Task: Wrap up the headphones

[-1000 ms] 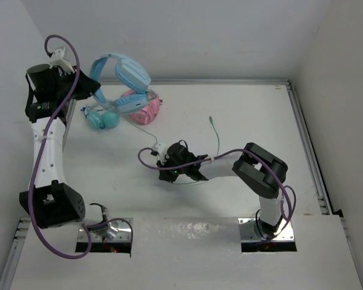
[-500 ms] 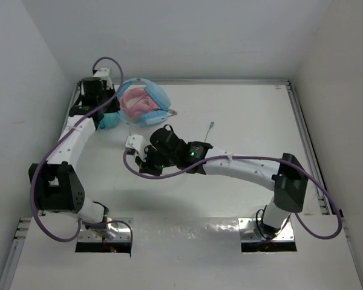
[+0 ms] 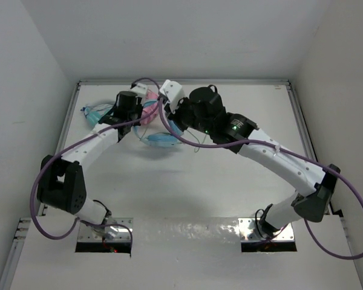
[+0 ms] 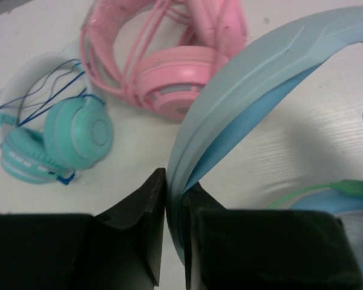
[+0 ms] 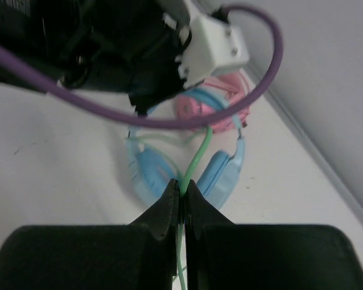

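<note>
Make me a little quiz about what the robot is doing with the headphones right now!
1. True or false: the left fingers are holding nothing.
2. What do the right fingers pinch? A) the green cable B) a pencil C) nothing
3. How many pairs of headphones does the left wrist view show?
Key: 1. False: they clamp the headband of the light-blue headphones. 2. A. 3. Three: the light-blue pair, the pink headphones and the teal headphones.
</note>
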{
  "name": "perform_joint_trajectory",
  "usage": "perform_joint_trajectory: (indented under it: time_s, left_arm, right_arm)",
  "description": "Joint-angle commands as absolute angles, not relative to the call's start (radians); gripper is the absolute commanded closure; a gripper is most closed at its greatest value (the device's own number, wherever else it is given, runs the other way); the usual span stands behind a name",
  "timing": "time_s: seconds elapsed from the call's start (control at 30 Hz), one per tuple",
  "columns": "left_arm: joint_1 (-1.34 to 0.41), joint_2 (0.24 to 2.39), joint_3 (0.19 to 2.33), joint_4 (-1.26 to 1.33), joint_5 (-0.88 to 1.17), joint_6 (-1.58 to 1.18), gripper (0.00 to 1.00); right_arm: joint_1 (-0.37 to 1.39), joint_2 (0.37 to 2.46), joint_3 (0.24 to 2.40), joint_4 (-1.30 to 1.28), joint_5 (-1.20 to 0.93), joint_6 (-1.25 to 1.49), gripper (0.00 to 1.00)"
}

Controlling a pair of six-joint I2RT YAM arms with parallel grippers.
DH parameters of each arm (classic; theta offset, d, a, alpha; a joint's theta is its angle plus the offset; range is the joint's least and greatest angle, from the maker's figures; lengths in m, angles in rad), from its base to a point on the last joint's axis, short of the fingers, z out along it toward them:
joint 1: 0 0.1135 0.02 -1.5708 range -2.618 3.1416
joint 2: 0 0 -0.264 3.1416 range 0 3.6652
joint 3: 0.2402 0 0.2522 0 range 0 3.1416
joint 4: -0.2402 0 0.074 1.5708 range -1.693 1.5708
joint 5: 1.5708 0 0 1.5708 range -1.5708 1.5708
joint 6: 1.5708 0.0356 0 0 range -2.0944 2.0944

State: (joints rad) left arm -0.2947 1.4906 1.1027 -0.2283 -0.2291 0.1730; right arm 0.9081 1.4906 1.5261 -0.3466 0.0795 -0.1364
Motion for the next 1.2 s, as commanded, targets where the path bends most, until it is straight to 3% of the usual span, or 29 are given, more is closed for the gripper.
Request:
perform_joint_trajectory:
  time_s: [0.0, 0.17, 0.37, 0.6, 0.83, 1.03, 1.17]
  left_arm:
    - [-0.356, 1.509, 1.112, -0.124, -0.227, 0.199, 1.00]
    - [-0.400, 1.536, 1.121, -0.170, -0.209, 0.215, 1.00]
    - [-0.400, 1.457, 1.118, -0.239, -0.137, 0.227, 1.00]
    - [-0.475, 1.375, 1.081, -0.359, -0.034, 0.293, 1.00]
    - [-0.474, 1.335, 1.132, -0.448, -0.002, 0.245, 1.00]
    - [-0.474, 1.339, 1.186, -0.488, 0.060, 0.230, 1.00]
    - [-0.474, 1.348, 1.265, -0.547, 0.171, 0.230, 1.00]
  right_arm:
    - [0.904, 1.460, 1.592, -0.356, 0.133, -0.184, 1.00]
    - [0.871, 1.433, 1.582, -0.356, 0.279, -0.242, 1.00]
    - [0.675, 1.393, 1.487, -0.285, 0.311, -0.241, 1.00]
    - [0.421, 1.476, 1.503, -0.104, 0.089, -0.100, 1.00]
    - [0.264, 1.580, 1.496, 0.026, 0.032, 0.070, 1.00]
    - [0.227, 1.623, 1.388, 0.132, 0.003, 0.126, 1.00]
    - [0.227, 1.707, 1.410, 0.135, -0.145, 0.149, 1.00]
